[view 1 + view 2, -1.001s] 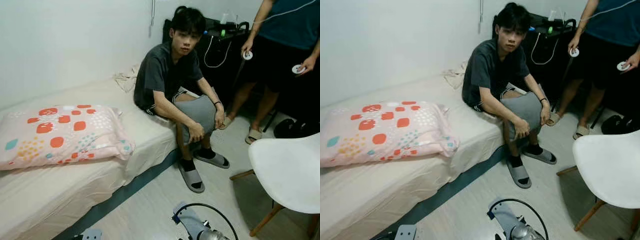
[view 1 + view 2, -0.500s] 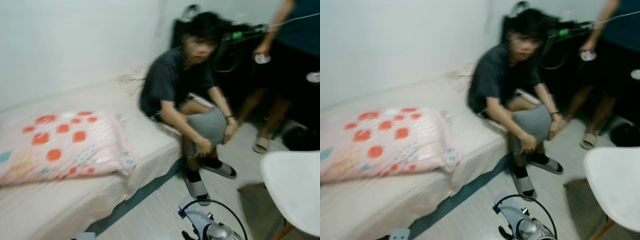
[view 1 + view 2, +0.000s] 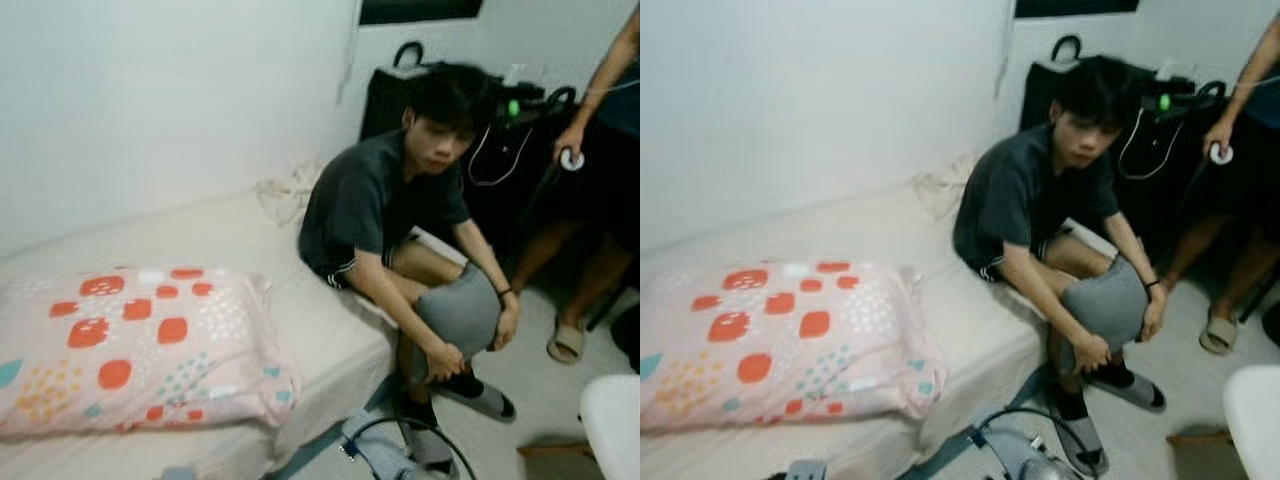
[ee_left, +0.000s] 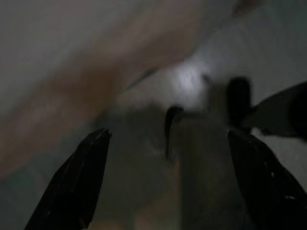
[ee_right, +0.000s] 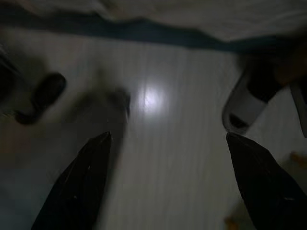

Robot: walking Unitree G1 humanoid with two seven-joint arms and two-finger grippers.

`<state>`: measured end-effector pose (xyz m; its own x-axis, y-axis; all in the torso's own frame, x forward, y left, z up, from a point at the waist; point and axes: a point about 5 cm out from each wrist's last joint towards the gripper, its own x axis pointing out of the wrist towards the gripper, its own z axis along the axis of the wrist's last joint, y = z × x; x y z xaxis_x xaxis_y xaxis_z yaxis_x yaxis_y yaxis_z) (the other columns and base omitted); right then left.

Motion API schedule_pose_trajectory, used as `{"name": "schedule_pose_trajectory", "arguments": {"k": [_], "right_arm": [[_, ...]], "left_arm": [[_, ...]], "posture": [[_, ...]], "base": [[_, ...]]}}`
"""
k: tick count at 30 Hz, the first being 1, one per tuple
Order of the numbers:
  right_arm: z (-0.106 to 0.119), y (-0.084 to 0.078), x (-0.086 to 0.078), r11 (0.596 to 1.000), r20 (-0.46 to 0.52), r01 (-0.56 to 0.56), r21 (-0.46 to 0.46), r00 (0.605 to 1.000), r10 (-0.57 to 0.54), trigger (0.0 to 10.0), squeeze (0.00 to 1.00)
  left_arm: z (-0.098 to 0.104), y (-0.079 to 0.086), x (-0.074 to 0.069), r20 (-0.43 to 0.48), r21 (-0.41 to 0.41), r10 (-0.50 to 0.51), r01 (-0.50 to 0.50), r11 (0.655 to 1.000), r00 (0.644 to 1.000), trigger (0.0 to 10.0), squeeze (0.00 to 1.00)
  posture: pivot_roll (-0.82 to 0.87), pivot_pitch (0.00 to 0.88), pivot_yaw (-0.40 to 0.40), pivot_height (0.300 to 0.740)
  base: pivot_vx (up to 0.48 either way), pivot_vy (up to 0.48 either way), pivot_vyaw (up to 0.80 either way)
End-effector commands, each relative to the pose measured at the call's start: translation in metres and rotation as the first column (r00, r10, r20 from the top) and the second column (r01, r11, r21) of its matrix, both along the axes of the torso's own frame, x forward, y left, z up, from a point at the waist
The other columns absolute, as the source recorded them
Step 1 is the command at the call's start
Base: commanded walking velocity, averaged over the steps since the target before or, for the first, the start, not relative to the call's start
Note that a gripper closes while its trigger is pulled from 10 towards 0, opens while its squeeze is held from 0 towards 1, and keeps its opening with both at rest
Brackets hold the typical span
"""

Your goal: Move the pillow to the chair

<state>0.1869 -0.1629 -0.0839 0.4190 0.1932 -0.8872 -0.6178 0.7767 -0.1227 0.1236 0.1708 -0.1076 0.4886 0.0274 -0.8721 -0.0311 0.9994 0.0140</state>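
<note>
A pink pillow (image 3: 140, 345) with red and orange patches lies flat on the bed (image 3: 220, 225) at my lower left. The white chair (image 3: 615, 425) pokes in at the lower right edge, with a wooden leg (image 3: 548, 452) beside it. My left gripper (image 4: 168, 187) hangs open over the dim floor beside the bed, its black fingers (image 4: 72, 184) wide apart. My right gripper (image 5: 165, 187) is open too, above pale floorboards, with a slippered foot (image 5: 249, 103) ahead of it. Both hold nothing.
A person in a dark shirt (image 3: 375, 195) sits on the bed's edge, feet on the floor. A second person (image 3: 610, 150) stands at the right holding a round white controller (image 3: 571, 159). A dark bag and cables (image 3: 500, 110) fill the back corner. Crumpled cloth (image 3: 290, 185) lies by the wall.
The whole view has shifted: the camera turned left and closer to the bed. The pillow sits nearer and lower in the picture, the chair has slid almost out at the right.
</note>
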Motion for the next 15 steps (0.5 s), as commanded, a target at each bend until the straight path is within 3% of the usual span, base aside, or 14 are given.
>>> {"name": "schedule_pose_trajectory", "arguments": {"k": [1,15], "right_arm": [[0.0049,0.0095,0.0103,1.000,0.029,-0.014,0.027,1.000,0.013,10.0,0.00],[0.0063,0.0008,0.0112,1.000,0.034,-0.017,0.026,0.999,0.016,10.0,0.00]], "left_arm": [[-0.0014,-0.0015,-0.0039,-0.012,-0.015,0.027,-0.027,1.000,1.000,10.0,0.00],[-0.0015,-0.0039,-0.0027,-0.023,-0.013,0.003,-0.003,1.000,1.000,10.0,0.00]], "posture": [[-0.01,0.000,-0.058,0.740],[-0.03,0.000,-0.058,0.740]], "base": [[0.244,0.000,0.79],[0.017,0.000,0.77]]}}
